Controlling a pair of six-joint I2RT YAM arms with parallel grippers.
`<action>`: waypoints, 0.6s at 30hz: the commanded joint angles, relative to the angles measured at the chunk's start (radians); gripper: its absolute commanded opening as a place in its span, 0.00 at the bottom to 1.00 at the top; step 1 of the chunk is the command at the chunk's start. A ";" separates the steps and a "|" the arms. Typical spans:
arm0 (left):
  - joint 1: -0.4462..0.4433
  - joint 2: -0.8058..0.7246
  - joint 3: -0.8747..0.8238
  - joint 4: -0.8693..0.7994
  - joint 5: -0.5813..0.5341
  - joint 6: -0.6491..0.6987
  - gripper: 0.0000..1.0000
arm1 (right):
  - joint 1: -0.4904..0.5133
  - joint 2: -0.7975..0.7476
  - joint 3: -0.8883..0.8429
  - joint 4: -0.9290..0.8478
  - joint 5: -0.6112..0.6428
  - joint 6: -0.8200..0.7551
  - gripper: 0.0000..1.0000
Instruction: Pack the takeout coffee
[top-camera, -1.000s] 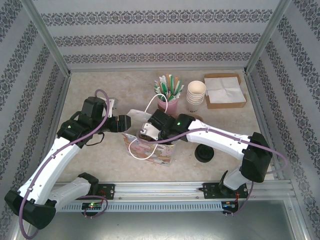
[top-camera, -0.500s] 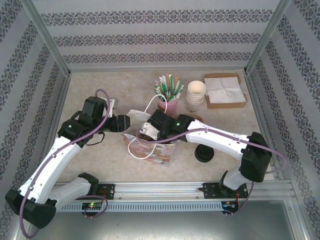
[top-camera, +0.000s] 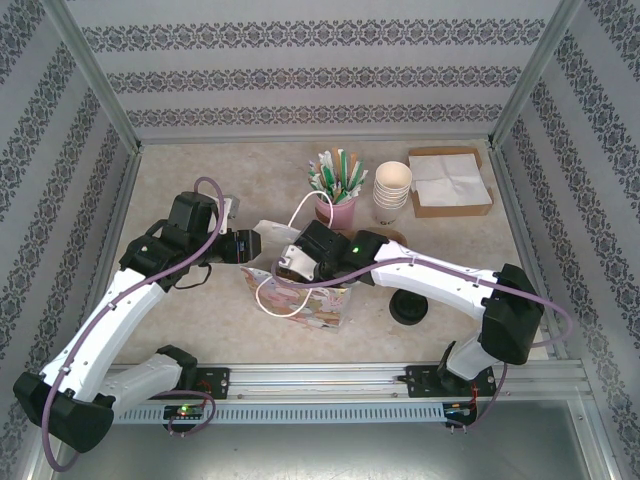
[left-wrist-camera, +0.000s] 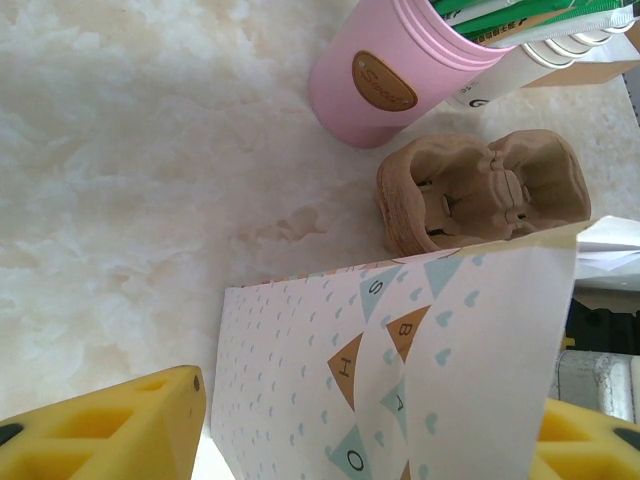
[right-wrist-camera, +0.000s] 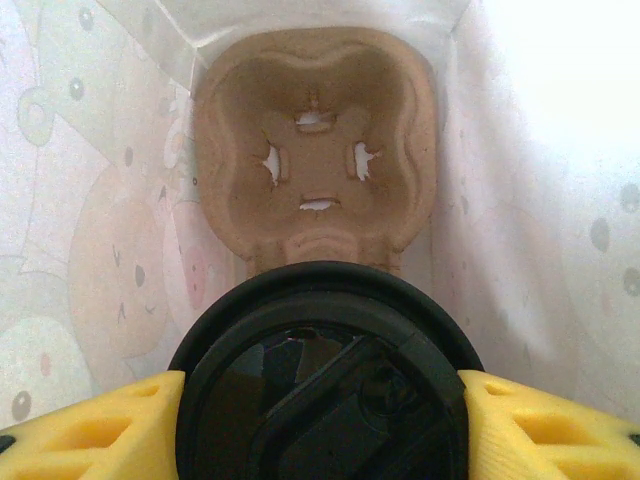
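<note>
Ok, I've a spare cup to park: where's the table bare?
Most bare: back left of the beige table, between the left wall and the pink cup of stirrers. A narrower strip lies between the brown napkin box and the right arm. Crowded: the middle, around the patterned paper bag with the black-lidded coffee cup inside, and by the black lids.

Top view: bright, even, diffuse overhead light; soft faint shadows on table; sharp throughout. Left wrist view: table washed near-white by glare, foreground blurred. Right wrist view: bag wall overexposed at right; takeout coffee lid dark, faint sheen, slightly soft.
</note>
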 joint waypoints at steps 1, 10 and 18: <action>-0.011 0.001 0.004 -0.028 -0.014 -0.003 0.60 | 0.008 0.098 -0.064 -0.130 0.057 0.009 0.56; -0.012 0.008 0.010 -0.033 -0.018 -0.003 0.60 | 0.008 0.047 -0.053 -0.094 0.033 0.011 0.57; -0.011 0.007 0.011 -0.037 -0.020 -0.005 0.60 | 0.008 0.017 -0.037 -0.098 0.030 0.015 0.60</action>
